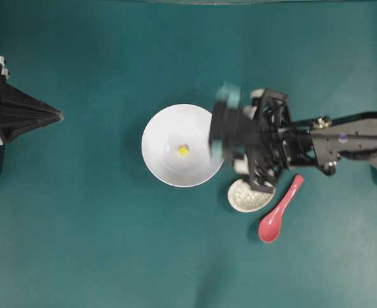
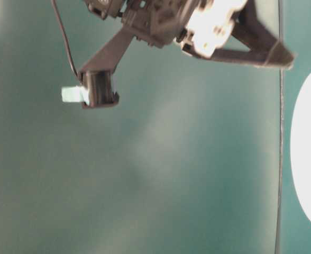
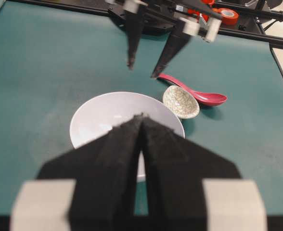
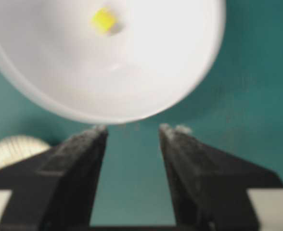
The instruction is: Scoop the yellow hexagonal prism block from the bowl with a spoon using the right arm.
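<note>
The right gripper (image 1: pixel 222 131) hangs empty at the bowl's (image 1: pixel 166 131) rim, jaws apart, since the spoon (image 1: pixel 278 212) lies unpicked beyond it.

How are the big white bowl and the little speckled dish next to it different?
The white bowl is plain, round and much larger; the speckled dish is small, beige and crackle-patterned. The bowl holds a tiny yellow block; the dish looks empty. Both rest on the green table, close together.
</note>
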